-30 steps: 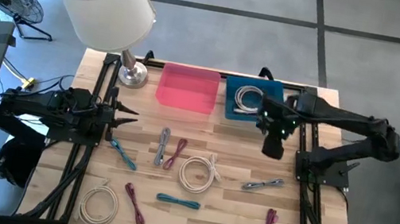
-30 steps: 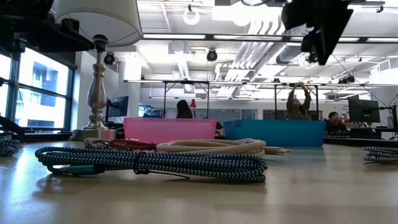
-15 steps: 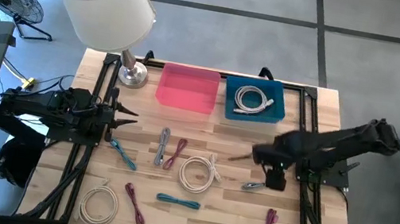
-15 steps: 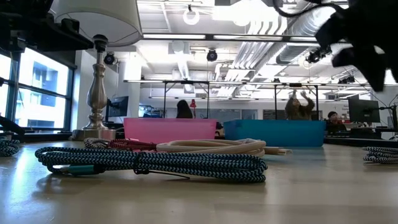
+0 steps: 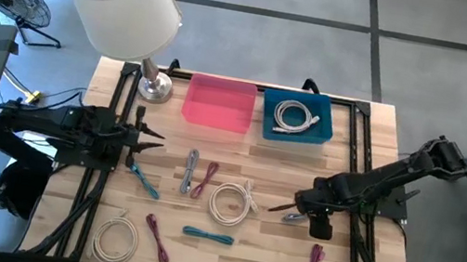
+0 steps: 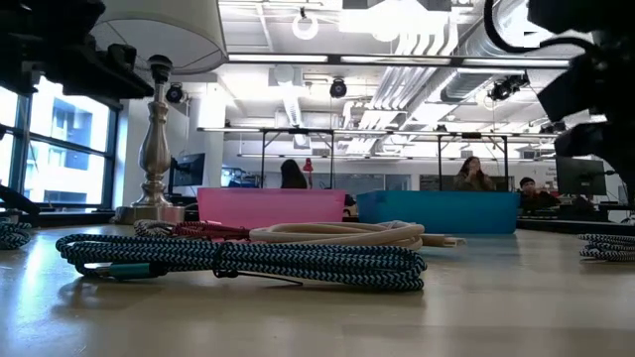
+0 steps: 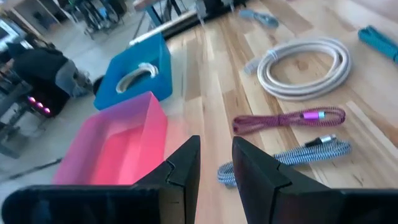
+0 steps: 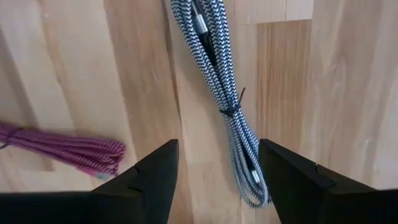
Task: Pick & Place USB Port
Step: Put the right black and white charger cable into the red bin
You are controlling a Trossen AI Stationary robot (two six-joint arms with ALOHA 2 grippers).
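right wrist view gives me the gripper point(image 8: 214, 174) with fingers spread wide, empty, straddling the black-and-white braided cable point(image 8: 227, 93) that lies bundled on the wooden table point(image 8: 323, 81) – a magenta cable point(image 8: 68, 149) sits off to one side. from above i see the right gripper point(image 5: 288, 211) at that cable, near the table's right side. my left gripper point(image 5: 150, 137) waits at the left edge – fingers narrowly apart, holding nothing.

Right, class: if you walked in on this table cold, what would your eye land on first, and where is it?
Probably the right pincer, open and low over the grey braided cable on the table's right side. Next, the scatter of bundled cables across the wooden table, such as the white coil in the middle. Then the far edge: a pink bin beside a blue bin holding a white cable.
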